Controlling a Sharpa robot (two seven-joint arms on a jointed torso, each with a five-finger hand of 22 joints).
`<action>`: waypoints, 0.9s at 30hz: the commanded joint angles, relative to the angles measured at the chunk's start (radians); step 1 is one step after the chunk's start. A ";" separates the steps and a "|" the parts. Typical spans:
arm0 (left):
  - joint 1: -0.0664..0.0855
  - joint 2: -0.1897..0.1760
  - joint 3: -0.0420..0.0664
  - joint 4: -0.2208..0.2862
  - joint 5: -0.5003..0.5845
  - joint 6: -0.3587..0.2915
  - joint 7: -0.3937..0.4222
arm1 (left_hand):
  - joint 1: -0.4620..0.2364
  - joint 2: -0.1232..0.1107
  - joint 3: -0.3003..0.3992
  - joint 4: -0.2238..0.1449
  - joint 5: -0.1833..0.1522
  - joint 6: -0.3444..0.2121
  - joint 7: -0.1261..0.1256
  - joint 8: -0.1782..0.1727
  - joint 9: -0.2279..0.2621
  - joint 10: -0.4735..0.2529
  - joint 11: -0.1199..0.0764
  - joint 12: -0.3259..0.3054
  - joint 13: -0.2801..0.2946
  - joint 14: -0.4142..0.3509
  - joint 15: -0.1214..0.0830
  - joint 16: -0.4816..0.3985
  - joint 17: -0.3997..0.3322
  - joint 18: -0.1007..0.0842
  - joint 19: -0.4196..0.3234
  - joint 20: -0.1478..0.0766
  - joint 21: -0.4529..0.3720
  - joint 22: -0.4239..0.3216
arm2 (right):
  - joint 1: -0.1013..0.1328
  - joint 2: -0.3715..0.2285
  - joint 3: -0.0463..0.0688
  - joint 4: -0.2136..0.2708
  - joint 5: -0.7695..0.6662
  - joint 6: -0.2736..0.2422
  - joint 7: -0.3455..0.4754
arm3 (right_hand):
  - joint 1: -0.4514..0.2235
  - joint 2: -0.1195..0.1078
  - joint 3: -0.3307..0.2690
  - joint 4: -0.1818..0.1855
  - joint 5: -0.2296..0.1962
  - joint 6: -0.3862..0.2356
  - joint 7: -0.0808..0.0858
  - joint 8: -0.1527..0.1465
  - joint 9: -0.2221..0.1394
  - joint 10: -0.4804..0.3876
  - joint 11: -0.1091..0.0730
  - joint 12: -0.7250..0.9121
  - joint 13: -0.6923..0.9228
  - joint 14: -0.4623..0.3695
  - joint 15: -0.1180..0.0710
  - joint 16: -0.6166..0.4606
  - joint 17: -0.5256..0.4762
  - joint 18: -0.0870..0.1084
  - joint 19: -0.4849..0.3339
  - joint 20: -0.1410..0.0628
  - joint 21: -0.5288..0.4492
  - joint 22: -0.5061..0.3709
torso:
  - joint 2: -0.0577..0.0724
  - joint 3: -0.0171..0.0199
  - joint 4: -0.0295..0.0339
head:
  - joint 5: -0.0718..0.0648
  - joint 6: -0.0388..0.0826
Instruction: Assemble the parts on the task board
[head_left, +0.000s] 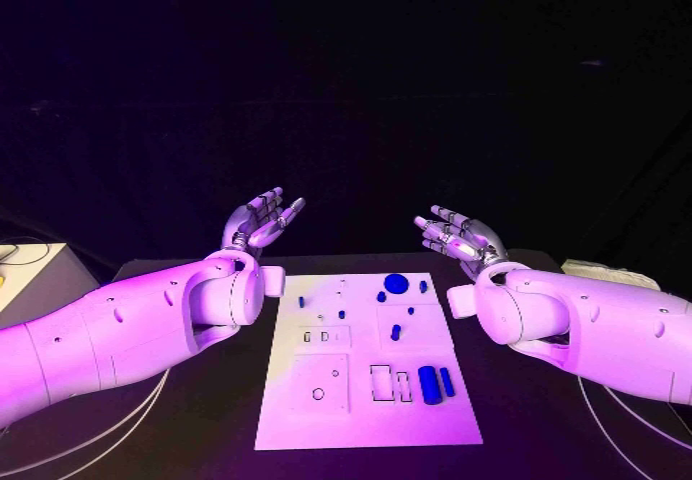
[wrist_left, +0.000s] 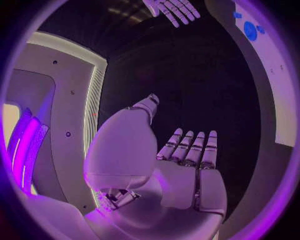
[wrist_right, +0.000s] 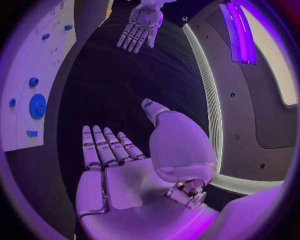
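1. My left hand (head_left: 261, 222) is raised above the far left side of the table, fingers straight and apart, holding nothing. My left wrist camera shows the same: palm flat, fingers (wrist_left: 190, 147) extended side by side, thumb out to the side, nothing between them.
2. My right hand (head_left: 462, 238) is lifted over the far right side, fingers spread and empty. From its own wrist camera the fingers (wrist_right: 106, 147) lie straight and loose, with the other hand visible opposite across the dark surface.
3. The task board (head_left: 368, 400) lies flat in the middle of the black table (head_left: 202, 420), between my two arms, touched by neither hand.
4. On the board's far end sits a round blue disc (head_left: 397, 283) with several small blue pieces beside it. Towards the near end, a blue cylinder (head_left: 428, 384) lies next to a thinner blue pin (head_left: 447, 381), just beside a rectangular outline on the board.
5. The left half of the board carries recessed square panels with small holes and slots; I cannot tell whether any part sits in them.
6. The table is matte black and a pale curved line runs across it at each near corner.
7. The room beyond is dark. A pale box-like object (head_left: 29, 270) sits off the table's left edge, and something light lies at the far right corner (head_left: 606, 272).
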 joint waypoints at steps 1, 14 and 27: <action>0.007 0.006 -0.002 -0.011 0.029 0.107 0.030 | 0.056 -0.006 0.017 0.008 0.004 0.017 0.094 0.009 0.004 0.016 0.009 0.008 0.003 0.015 0.008 0.007 0.003 0.020 0.009 0.016 0.007 0.003 | 0.017 -0.001 -0.014 -0.012 -0.052 0.166 -0.063 | 0.051 -0.002 0.015 0.002 0.009 0.030 0.157 0.009 0.005 0.033 0.009 0.008 0.004 0.031 0.008 0.007 0.004 0.016 0.022 0.011 0.009 0.004 | 0.000 0.0003 -0.0001 | 0.000 -0.001; 0.007 -0.044 -0.002 0.040 0.029 0.121 0.030 | 0.064 0.000 0.013 0.013 0.003 0.033 0.098 0.015 0.008 0.035 0.013 0.011 0.005 0.031 0.004 0.010 0.006 0.027 0.020 0.016 0.012 0.005 | 0.043 -0.003 -0.026 -0.064 -0.502 0.124 -0.102 | 0.182 -0.013 0.036 -0.096 0.006 0.356 0.112 0.086 0.057 0.481 -0.038 0.043 0.028 0.437 -0.046 0.079 0.053 0.071 0.284 0.008 0.084 0.031 | 0.021 0.0029 -0.0022 | -0.006 -0.019; 0.009 -0.111 0.000 0.130 -0.014 0.175 0.019 | 0.053 0.021 0.060 -0.018 0.003 0.447 0.109 0.186 0.107 0.603 0.016 0.106 0.038 0.564 -0.060 0.176 0.111 0.107 0.503 0.008 0.250 0.088 | 0.084 0.004 -0.023 -0.110 -0.971 0.124 -0.196 | 0.214 -0.068 0.163 -0.130 0.010 0.655 0.078 0.152 0.093 0.737 -0.105 0.034 0.025 0.720 -0.136 0.162 0.094 0.100 0.579 -0.052 0.178 0.047 | 0.060 -0.0037 0.0204 | -0.026 -0.006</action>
